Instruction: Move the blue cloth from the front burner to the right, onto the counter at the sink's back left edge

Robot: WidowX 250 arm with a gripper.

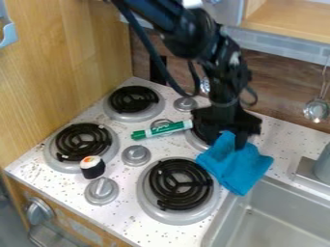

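One blue cloth [240,166] lies at the right of the stovetop [130,219], beside and partly against the rim of the sink [218,219]. Its narrow peak points up at the gripper [226,140]; the long axis slants down and slightly right, ending in a corner at the sink rim. The gripper hangs at the cloth's upper end, touching it; whether it is spread, pressed together or pinching the cloth, I cannot tell. The gripper and cloth hide most of the rear right burner [195,141]. A green-and-white marker [161,130], lying nearly crosswise with its right end slightly raised, partly covers one knob. The sink and the faucet [320,166] are cut off by the view's edge. Count: four burners with black coils; four round knobs on the stovetop, one more on the front panel; one marker; one toy sushi roll [92,166], upright beside the front left burner; one hanging ladle [316,110].
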